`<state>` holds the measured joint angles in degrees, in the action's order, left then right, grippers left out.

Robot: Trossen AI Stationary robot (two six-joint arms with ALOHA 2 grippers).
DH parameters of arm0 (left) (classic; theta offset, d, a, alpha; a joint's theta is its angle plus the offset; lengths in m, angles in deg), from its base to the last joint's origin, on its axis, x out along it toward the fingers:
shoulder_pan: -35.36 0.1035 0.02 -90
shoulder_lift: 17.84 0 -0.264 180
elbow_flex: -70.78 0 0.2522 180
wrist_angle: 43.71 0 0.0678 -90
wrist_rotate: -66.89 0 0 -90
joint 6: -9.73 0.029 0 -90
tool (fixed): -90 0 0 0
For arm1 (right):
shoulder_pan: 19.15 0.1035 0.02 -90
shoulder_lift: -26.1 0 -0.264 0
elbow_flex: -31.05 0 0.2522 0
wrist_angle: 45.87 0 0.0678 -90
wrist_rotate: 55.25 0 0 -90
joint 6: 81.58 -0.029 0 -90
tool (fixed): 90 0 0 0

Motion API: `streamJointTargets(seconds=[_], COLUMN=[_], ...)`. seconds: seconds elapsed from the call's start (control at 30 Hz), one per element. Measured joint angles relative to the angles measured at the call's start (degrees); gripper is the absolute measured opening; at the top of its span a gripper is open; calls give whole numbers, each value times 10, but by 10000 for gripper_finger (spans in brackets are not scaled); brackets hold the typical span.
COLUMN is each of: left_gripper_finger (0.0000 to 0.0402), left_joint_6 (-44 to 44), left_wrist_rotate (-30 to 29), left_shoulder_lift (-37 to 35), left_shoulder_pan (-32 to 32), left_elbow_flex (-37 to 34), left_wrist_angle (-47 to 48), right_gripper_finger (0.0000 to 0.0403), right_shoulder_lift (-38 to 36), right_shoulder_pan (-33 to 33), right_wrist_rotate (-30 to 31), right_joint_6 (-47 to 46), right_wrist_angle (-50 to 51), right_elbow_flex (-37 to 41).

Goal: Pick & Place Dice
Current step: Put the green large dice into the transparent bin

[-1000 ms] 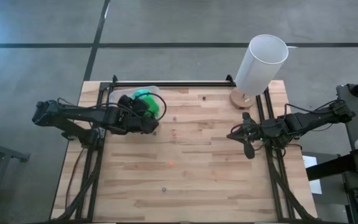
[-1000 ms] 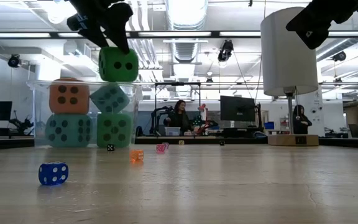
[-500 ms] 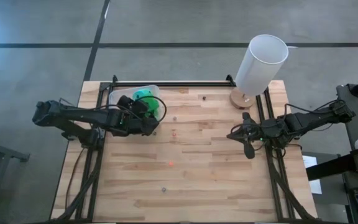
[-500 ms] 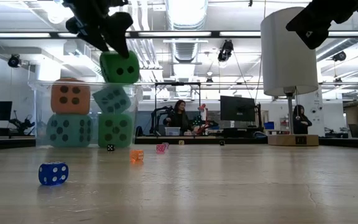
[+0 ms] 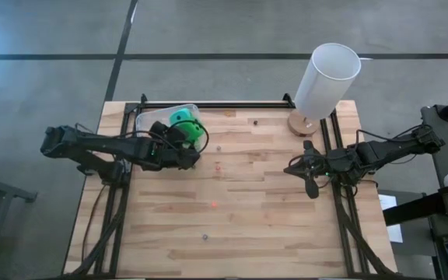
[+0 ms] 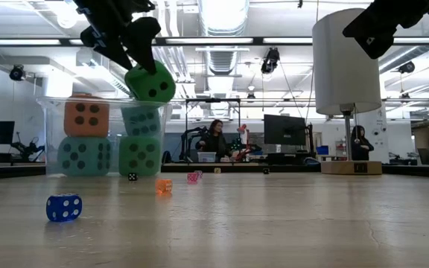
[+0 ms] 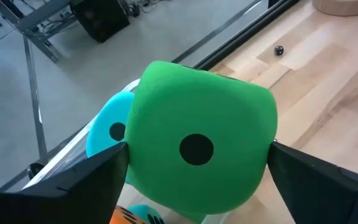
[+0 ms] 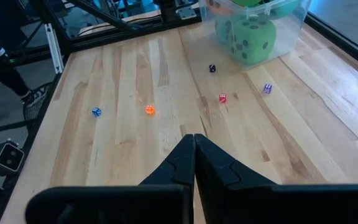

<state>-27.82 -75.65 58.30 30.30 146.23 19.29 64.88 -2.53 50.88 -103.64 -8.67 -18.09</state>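
Green die (image 6: 150, 82): held between the wide-spread fingers of the left claw (image 6: 129, 46), lowered and tilted since a second ago, above the tub (image 6: 51, 134).
Right claw (image 8: 194, 155): shut, empty, parked.
Meaning: release judged near.

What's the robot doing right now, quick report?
Left gripper holds green die tilted over clear tub. Right gripper shut, idle above table. Four dice already inside.

A clear plastic tub (image 5: 148, 118) sits at the far left corner of my pale wooden table (image 5: 239, 225). Across from it, at the far right corner, a tall white cylinder (image 5: 327, 80) rises from a round wooden base (image 5: 299, 124). Beyond the table, a seated person (image 6: 216, 140) faces a dark monitor (image 6: 284, 129).
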Motion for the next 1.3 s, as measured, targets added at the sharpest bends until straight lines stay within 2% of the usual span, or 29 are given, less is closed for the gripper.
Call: streamJointTargets(seconds=[0.4, 1.1, 1.3], left_gripper_finger=[354, 362, 352], left_joint_6=[0, 0, 0], left_wrist_rotate=[0, -6, -19], left_shoulder_lift=[0, -11, -31], left_shoulder_pan=[0, 0, 0], left_elbow_flex=[0, 2, 2], left_wrist_angle=[-1, 2, 6], right_gripper_finger=[8, 8, 8], right_shoulder_lift=[0, 0, 0], right_shoulder_pan=[0, 0, 0], right_wrist_rotate=[0, 0, 0], right_joint_6=[0, 0, 0], right_wrist_angle=[0, 0, 0], right_elbow_flex=[0, 0, 0])
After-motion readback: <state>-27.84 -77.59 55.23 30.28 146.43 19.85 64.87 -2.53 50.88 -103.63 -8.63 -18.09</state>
